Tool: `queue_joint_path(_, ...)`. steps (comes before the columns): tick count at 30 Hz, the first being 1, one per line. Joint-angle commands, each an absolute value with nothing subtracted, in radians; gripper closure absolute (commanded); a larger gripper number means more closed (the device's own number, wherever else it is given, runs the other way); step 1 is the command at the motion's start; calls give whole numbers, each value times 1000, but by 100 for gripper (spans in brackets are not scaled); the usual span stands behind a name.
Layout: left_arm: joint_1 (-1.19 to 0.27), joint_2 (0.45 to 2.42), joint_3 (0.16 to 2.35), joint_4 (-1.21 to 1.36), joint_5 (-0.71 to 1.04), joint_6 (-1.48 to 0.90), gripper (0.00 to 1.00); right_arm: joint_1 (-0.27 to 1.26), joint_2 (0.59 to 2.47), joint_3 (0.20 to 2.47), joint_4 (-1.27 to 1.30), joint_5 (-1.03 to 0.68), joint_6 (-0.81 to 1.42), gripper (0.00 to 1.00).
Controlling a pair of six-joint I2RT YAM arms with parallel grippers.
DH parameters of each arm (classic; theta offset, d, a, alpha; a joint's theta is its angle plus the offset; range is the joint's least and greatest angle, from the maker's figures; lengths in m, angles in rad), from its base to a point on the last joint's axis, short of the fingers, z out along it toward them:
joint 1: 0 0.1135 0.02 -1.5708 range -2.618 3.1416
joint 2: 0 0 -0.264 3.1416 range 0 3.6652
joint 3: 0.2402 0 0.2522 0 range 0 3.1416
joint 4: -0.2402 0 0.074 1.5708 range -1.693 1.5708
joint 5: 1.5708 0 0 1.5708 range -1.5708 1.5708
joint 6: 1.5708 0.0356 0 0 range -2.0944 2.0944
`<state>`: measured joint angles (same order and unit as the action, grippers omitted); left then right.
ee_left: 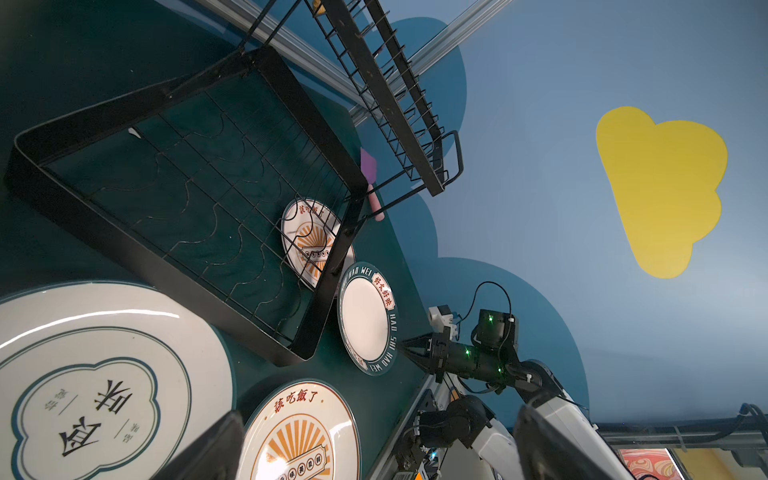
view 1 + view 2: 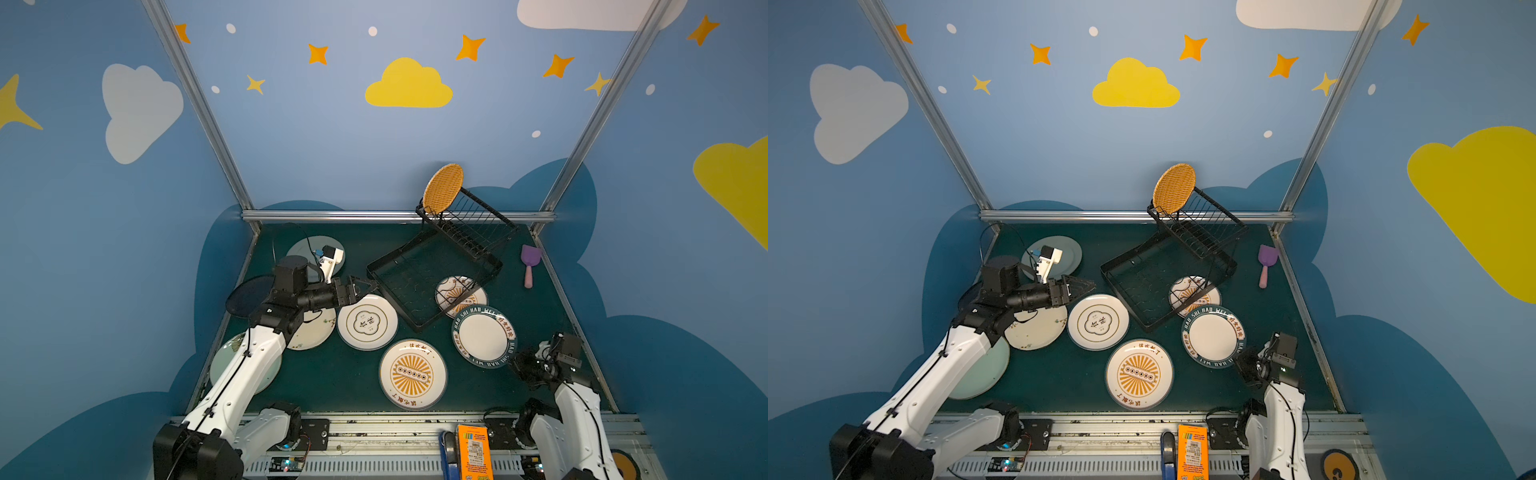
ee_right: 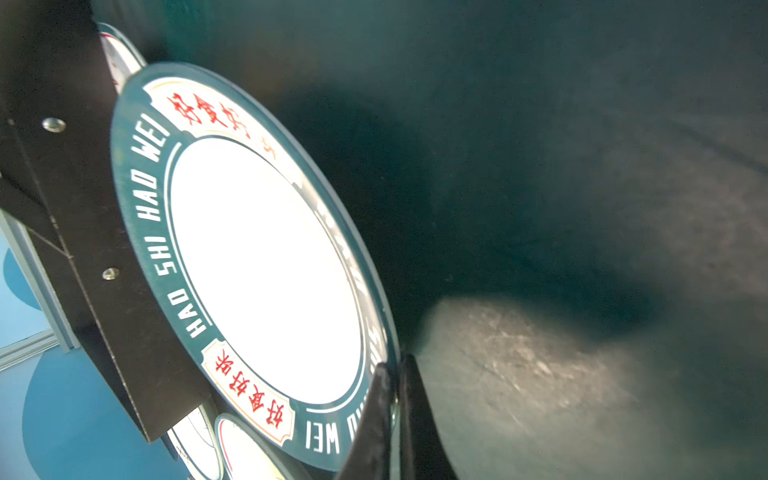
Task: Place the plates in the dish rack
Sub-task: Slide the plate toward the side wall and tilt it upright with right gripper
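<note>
At the mat's near right edge: right gripper [image 3: 395,368] clamped on the rim of the teal lettered plate [image 3: 266,270]; one finger over the rim, one under it
Held plate: appears tipped up at the gripped side; its far edge overlaps the small sunburst plate [image 2: 459,296], which lies partly under the tray corner
Left gripper [image 2: 368,286]: jaws spread wide and empty; hovering by the tray's near-left corner, above the far edge of the flower-outline plate [image 2: 367,322]
Dish rack [image 2: 392,300]: set askew at the back right of the mat; the orange woven plate [image 2: 443,188] stands upright in the raised slotted section; the tray is bare
Loose on the mat: the large sunburst plate [image 2: 412,374] and several others near the left arm
Handling, as a judgement: stiff, glossy, probably slippery and breakable; hung from one rim pinch it may swivel; best held deep on the flat lettered band, kept edge-on for the slots
</note>
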<state>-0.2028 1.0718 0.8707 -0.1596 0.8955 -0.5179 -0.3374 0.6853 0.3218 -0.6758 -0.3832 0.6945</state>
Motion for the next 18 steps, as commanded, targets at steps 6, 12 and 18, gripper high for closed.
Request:
queue_joint_path(6,-196,1086,866,-137,885,-520,0,-359,645,334,-669,-322,701,100)
queue_joint_path(12,-196,1097,866,-138,884,-520,0,-385,684,352,-649,-289,718,100)
queue_joint_path(18,-195,1100,865,-134,882,-523,0,-449,743,345,-611,-284,737,100)
